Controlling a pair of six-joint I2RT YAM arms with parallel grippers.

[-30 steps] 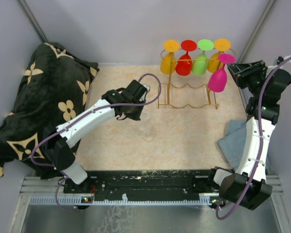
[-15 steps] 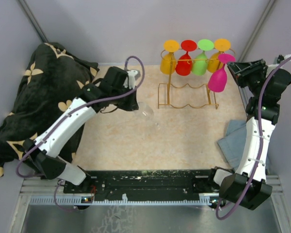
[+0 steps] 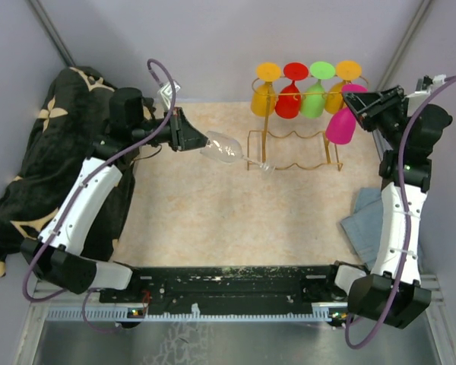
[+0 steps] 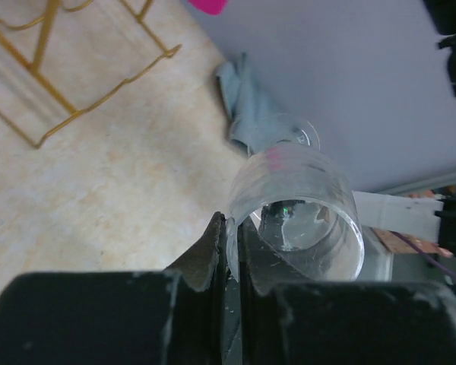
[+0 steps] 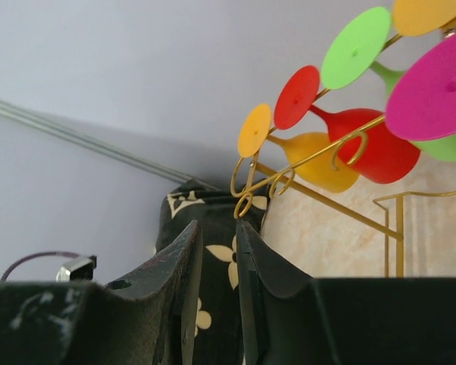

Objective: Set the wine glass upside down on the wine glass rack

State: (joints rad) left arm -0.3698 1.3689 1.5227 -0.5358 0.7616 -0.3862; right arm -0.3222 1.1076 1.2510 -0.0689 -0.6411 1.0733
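A clear wine glass (image 3: 225,148) hangs tilted on its side above the table, foot (image 3: 266,166) pointing toward the gold wire wine glass rack (image 3: 263,138). My left gripper (image 3: 196,138) is shut on its rim; in the left wrist view one finger sits inside the bowl (image 4: 300,209) and one outside, left gripper (image 4: 232,236). The rack's wavy base (image 4: 61,99) lies far left there. Orange (image 3: 264,95), red (image 3: 290,95), green (image 3: 315,95) and a second orange glass (image 3: 339,93) hang upside down on the rack. My right gripper (image 3: 362,104) is open and empty, beside a hanging pink glass (image 3: 340,123).
A black blanket with cream flowers (image 3: 53,152) is heaped at the left edge. A grey cloth (image 3: 365,220) lies at the right by the right arm. Walls close in the back and sides. The rack's rail loops (image 5: 252,190) sit just above my right gripper (image 5: 215,251).
My left arm has swung up and back to the left, lifting the clear glass off the table and tipping it sideways. The right gripper has shifted slightly near the pink glass.
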